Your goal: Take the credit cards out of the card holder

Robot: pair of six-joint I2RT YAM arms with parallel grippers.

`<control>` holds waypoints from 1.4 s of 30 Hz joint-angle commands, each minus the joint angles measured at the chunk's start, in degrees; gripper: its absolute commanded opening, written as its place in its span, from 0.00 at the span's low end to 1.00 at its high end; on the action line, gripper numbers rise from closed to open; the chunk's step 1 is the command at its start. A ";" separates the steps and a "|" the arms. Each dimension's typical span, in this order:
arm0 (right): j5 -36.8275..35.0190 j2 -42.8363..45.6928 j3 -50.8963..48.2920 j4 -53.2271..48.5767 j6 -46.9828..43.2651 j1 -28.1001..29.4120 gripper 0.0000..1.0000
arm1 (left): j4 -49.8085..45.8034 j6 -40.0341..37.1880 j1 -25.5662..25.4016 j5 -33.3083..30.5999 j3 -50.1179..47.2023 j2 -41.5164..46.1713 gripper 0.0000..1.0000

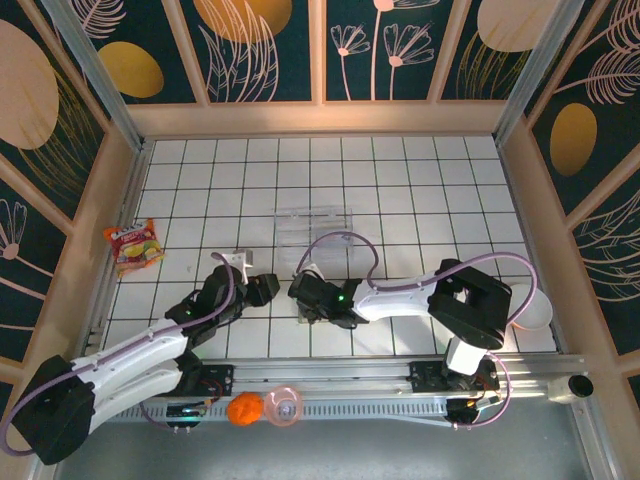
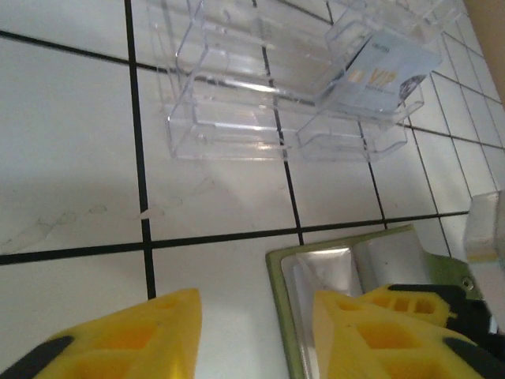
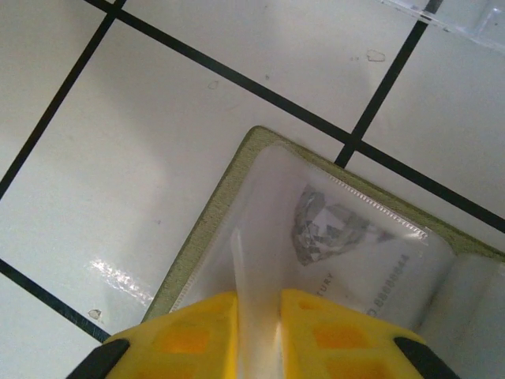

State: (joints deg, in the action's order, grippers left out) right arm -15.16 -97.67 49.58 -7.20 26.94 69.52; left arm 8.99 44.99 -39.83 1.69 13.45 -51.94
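Note:
The olive-green card holder lies open on the white tiles, its pale inside and clear pockets facing up. One credit card, printed with a grey diamond, sits under the clear pocket film. My right gripper is closing on a raised pale fold of that pocket. My left gripper is open and is held above the bare tiles to the left of the holder. Only the right gripper is at the holder, with the left gripper to the left of the right gripper. Another credit card leans in the clear tray.
The clear plastic tray stands just beyond the holder. A snack packet lies at the left wall. An orange ball and a pink ring rest on the front rail. A white cup sits at the right.

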 commanded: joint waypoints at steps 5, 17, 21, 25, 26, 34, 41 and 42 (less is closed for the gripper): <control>1.43 4.82 -5.51 6.57 2.06 -0.92 0.10 | 5.43 -0.08 -0.85 5.87 0.85 -6.06 0.18; 4.78 13.94 -14.10 17.72 3.02 -2.75 0.02 | 11.05 -0.12 -7.79 5.37 5.80 -18.44 0.10; 5.55 16.31 -15.74 18.80 3.70 -2.63 0.21 | 12.38 -0.60 -9.20 6.43 8.35 -23.24 0.09; 2.77 22.18 -18.03 16.99 4.71 -2.72 0.37 | 13.82 -0.59 -10.74 8.20 10.89 -27.56 0.10; 1.71 23.55 -18.55 16.03 5.11 -2.68 0.38 | 14.11 -0.48 -11.29 8.60 11.51 -28.47 0.09; -5.68 40.11 -24.49 7.06 10.93 -3.51 0.37 | 16.82 1.55 -17.95 12.63 18.80 -37.55 0.08; -6.15 44.67 -26.56 3.00 13.58 -3.75 0.37 | 17.28 1.46 -19.49 12.09 22.21 -40.00 0.11; -5.62 44.60 -26.56 2.79 13.66 -3.93 0.37 | 16.67 1.34 -19.49 10.68 22.12 -38.57 0.12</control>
State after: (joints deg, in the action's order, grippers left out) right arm -19.46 -53.71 23.70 -1.67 38.41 66.06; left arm 23.86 46.17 -59.05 13.93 35.05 -93.45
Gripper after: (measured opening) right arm 0.366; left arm 0.120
